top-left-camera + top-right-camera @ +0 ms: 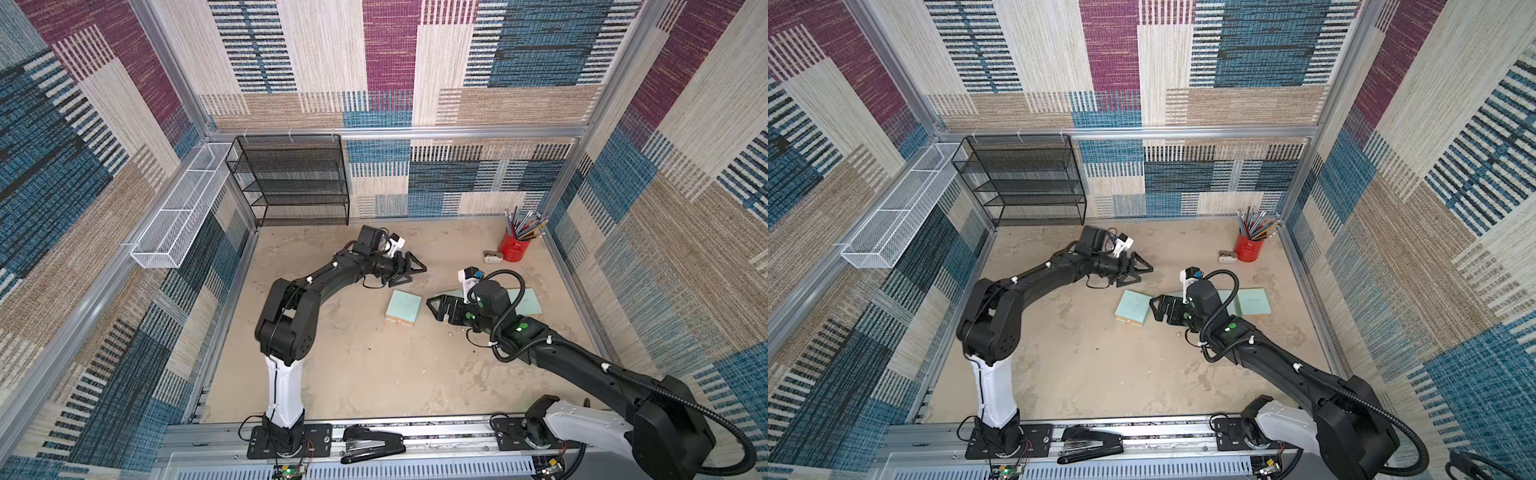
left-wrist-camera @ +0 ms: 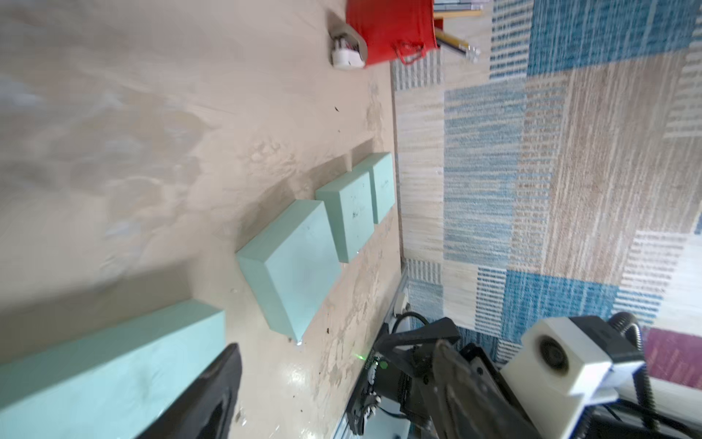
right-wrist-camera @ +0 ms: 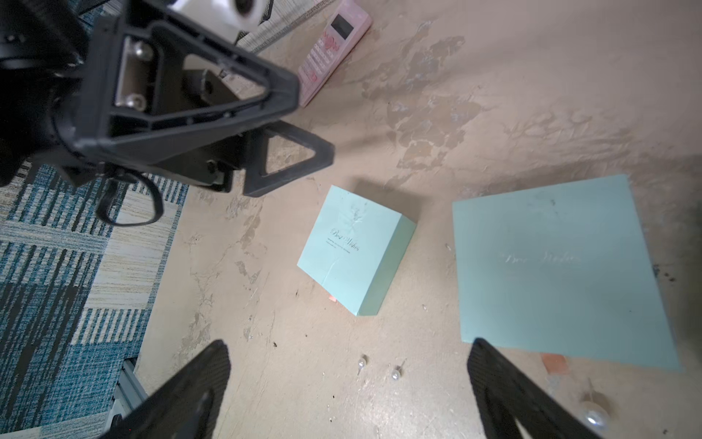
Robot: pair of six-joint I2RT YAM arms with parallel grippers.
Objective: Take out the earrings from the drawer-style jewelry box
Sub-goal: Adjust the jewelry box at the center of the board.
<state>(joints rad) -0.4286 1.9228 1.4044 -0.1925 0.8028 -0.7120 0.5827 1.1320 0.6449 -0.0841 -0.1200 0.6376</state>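
The right gripper (image 3: 342,403), jaws spread wide and holding nothing, hovers low just short of the small mint-green box (image 3: 353,251). Pearl-like earrings (image 3: 396,375) lie loose on the sandy floor (image 1: 374,374) between the gripper and that box. The left gripper (image 1: 415,274), also parted and empty, hangs above the floor on the box's far side.

Several studs are evidently out already. The box looks shut, with a pink tab (image 3: 331,299) peeping from under its near edge. Whether more studs remain inside cannot be seen.

A similar-sized mint-green box (image 3: 558,273) lies near it, partly under the right arm (image 1: 582,357), crowding that side. From the small box toward the front rail (image 1: 436,432) the floor lies open, and the red pencil cup (image 1: 514,248) stands well apart.
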